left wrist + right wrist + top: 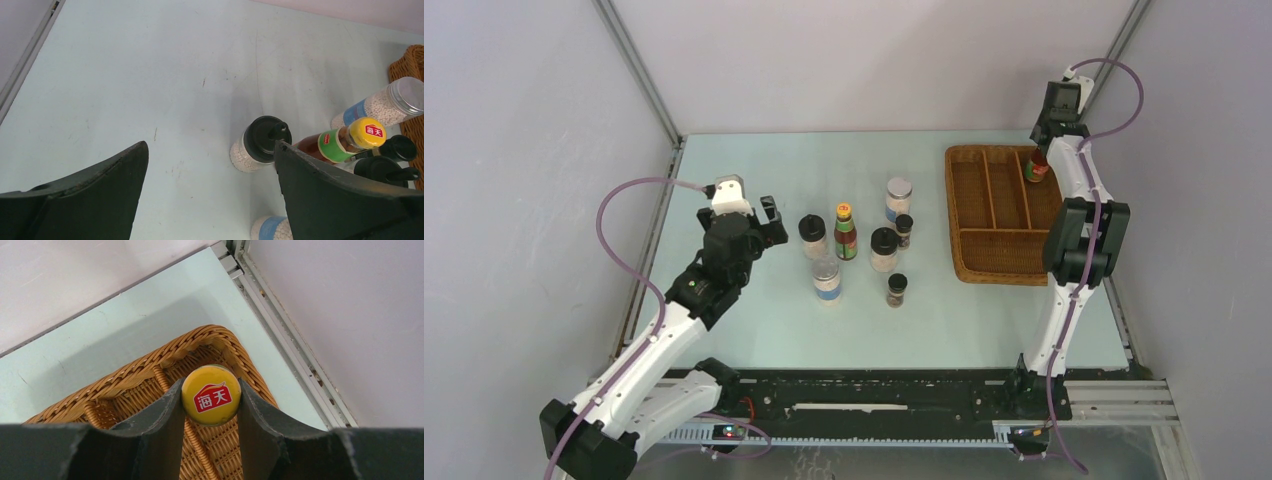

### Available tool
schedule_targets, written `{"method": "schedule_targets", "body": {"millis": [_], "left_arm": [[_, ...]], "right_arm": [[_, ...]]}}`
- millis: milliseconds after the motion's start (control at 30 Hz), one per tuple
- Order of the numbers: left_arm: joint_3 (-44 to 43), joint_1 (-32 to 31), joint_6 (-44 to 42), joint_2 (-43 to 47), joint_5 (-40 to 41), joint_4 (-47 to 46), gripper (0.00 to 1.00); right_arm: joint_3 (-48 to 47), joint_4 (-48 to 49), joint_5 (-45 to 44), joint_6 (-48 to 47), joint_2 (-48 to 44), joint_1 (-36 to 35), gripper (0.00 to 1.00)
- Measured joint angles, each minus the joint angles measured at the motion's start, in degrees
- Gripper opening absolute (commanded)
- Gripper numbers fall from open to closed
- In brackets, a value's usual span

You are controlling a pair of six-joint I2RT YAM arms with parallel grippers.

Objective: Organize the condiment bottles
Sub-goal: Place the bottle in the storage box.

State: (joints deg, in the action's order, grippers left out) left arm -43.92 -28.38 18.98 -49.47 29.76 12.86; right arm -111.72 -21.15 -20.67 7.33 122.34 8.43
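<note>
The right gripper (210,384) is closed on the cap of a red sauce bottle (210,396), between its fingers, at a corner of the wicker tray (150,364). The bottle looks rigid and slippery; a grip below the cap seems safer. The left gripper (211,146) is wide open, empty.

Seven condiment bottles (884,249) stand upright in a loose cluster mid-table (724,330), left of the wicker tray (984,215). The left gripper (776,222), fingers spread, sits just left of a black-lidded jar (812,237). The right gripper (1039,148) hangs over the tray's far right corner, with a red sauce bottle (1036,168) upright directly beneath it.
</note>
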Motion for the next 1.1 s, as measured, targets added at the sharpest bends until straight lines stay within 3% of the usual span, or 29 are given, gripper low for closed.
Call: {"method": "schedule_targets", "body": {"millis": [667, 733, 933, 1100], "left_arm": [[0.0, 0.0, 0.0, 0.0, -0.2, 0.0, 1.00], [0.0, 0.0, 0.0, 0.0, -0.2, 0.0, 1.00], [0.0, 0.0, 0.0, 0.0, -0.4, 0.0, 1.00], [0.0, 0.0, 0.0, 0.0, -0.4, 0.1, 1.00]], "right_arm": [[0.4, 1.6, -0.7, -0.3, 0.3, -0.3, 0.00], [0.7, 2.0, -0.9, -0.3, 0.3, -0.3, 0.04], [1.4, 3.5, -1.6, 0.2, 0.3, -0.4, 0.32], [1.8, 4.0, -1.9, 0.5, 0.3, -0.3, 0.44]]}}
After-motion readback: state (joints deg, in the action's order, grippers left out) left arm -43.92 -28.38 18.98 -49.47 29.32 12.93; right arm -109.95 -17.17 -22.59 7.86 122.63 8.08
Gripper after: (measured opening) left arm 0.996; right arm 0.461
